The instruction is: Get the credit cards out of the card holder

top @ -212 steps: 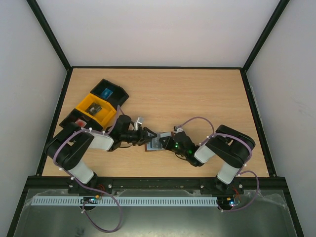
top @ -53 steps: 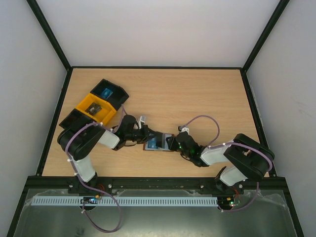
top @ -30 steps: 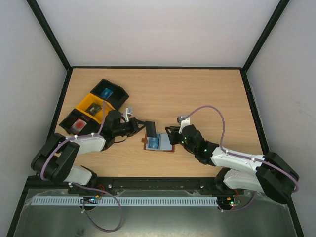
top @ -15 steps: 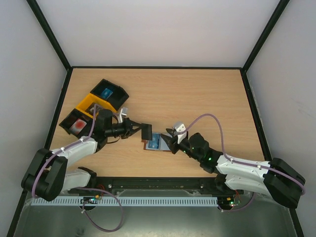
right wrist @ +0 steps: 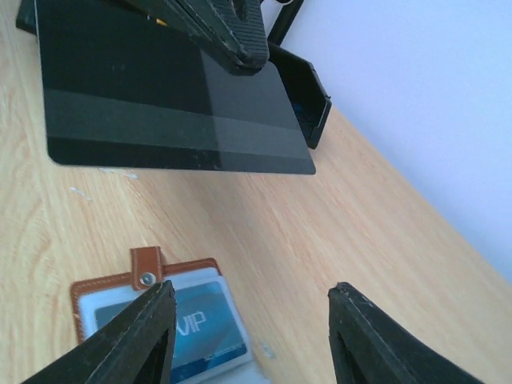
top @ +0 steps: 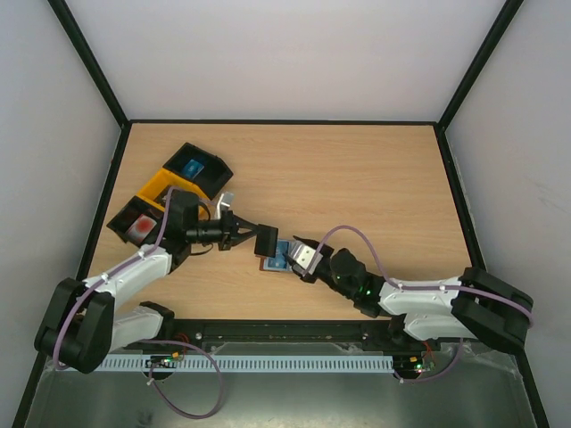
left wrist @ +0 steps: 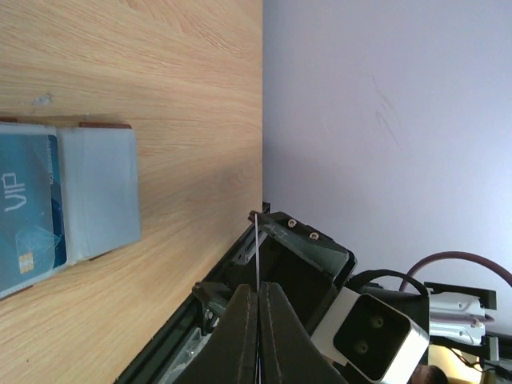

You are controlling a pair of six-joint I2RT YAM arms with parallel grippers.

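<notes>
Top external view shows the left gripper clenched on one edge of the dark grey card, holding it off the table; the card's broad face turns upward, roughly level, and its free end points right, toward the right arm; in the left wrist view it is only a thin line running straight out from the pressed fingers; in the right wrist view its long axis runs across the picture. The card hangs above the far left corner of the card holder; the holder rests open on the table, long axis left to right, with a blue card marked VIP in its pocket; the right gripper stands released at the holder's right end, jaws apart with nothing between them.
</notes>
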